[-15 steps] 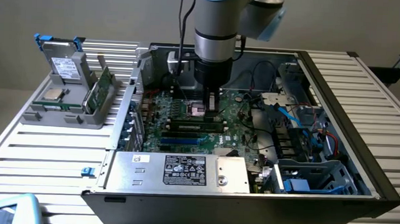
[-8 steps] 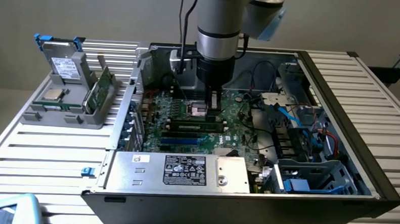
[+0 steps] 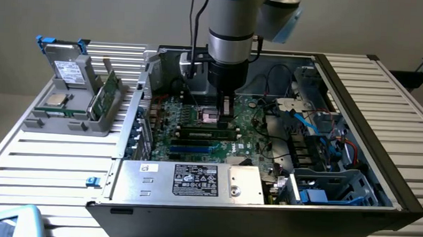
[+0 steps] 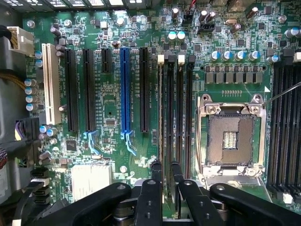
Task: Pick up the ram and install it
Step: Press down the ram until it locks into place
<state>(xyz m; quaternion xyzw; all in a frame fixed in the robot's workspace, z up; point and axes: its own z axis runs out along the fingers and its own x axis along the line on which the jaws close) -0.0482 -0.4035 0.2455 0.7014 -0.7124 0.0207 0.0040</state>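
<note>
On the exterior view's left, a grey plastic holder (image 3: 79, 127) sits on the white slatted bench (image 3: 31, 164), well apart from the work. Beside it stands the open black computer case (image 3: 264, 228). Inside, on the green motherboard (image 4: 113, 99), the ram (image 3: 209, 133), a long, narrow green stick with black chips, stands on edge along a black slot. The black two-fingered claw (image 3: 226, 119) comes straight down on it. In the wrist view the claw (image 4: 165, 168) is still part open over the ram's (image 4: 164, 127) thin upper edge, one finger on each side. The square metal processor socket (image 4: 230, 139) lies just beside the slots. The silver power-supply box (image 3: 187, 179) borders the case's near side. A tangle of dark and blue cables (image 3: 304, 120) crowds the exterior view's right.
</note>
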